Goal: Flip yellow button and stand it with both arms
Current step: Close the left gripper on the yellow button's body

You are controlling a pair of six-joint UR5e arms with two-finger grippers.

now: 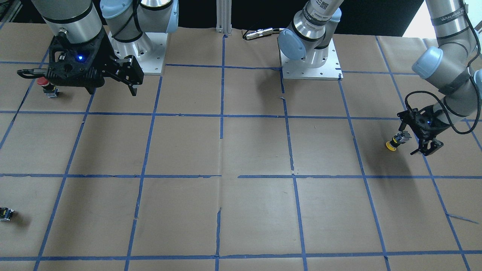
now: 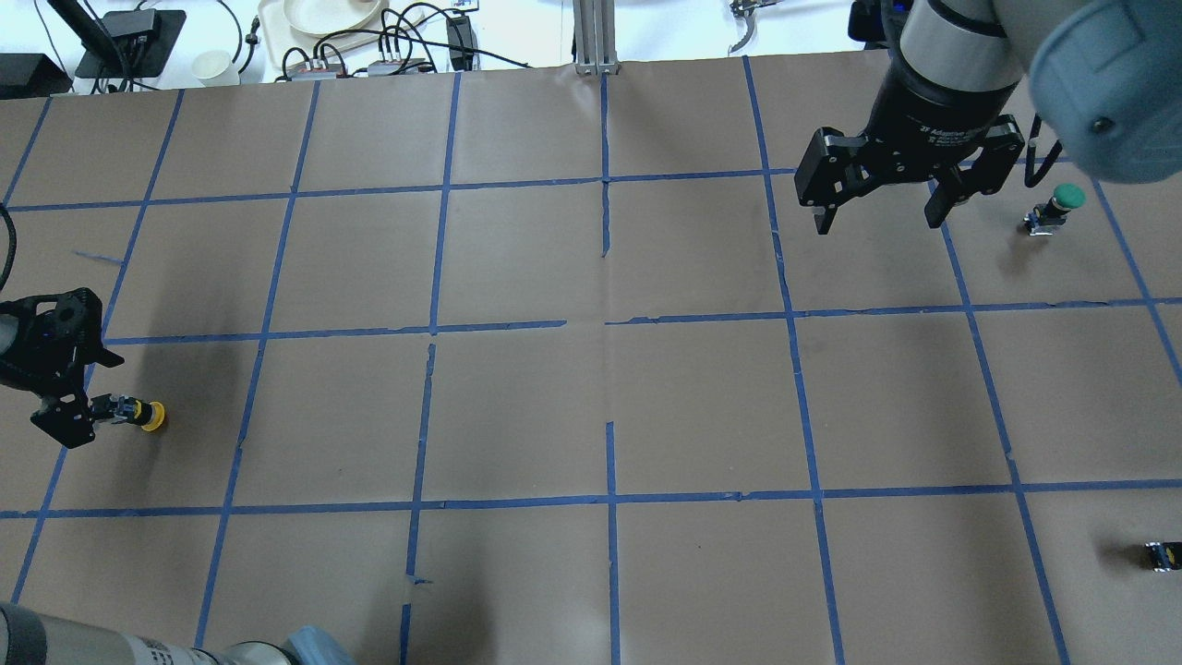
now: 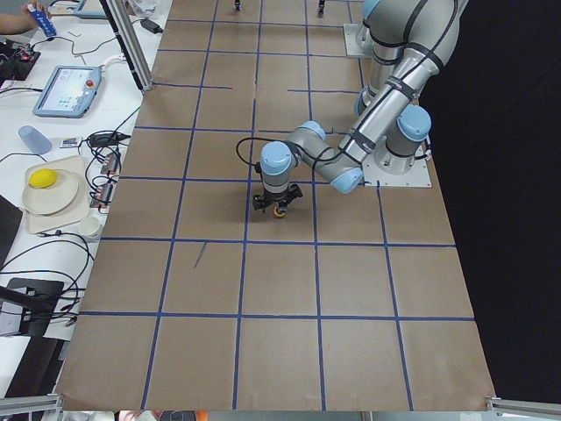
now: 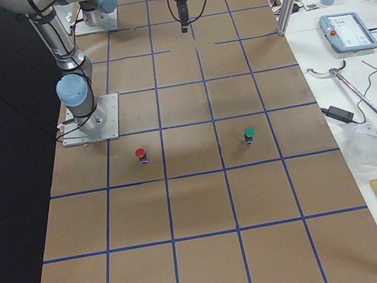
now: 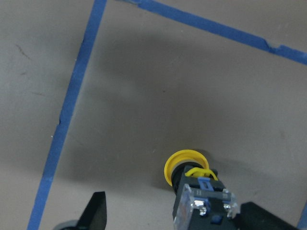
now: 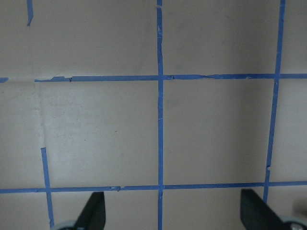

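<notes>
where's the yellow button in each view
Front-facing: the yellow button is far right, mid-height.
Overhead: far left, below mid-height.
Exterior left: upper centre, under the near arm's wrist.
Exterior right: cannot be made out; the far arm's end at the top is too small.
Left wrist: bottom, right of centre.
Right wrist: not in it.
Shared landmark: the left arm, whose open jaws flank it.

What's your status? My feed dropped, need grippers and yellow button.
Left gripper open, around button. Button upside down, standing on its cap. Right gripper open, empty, raised. Red button and green button stand far off.
</notes>
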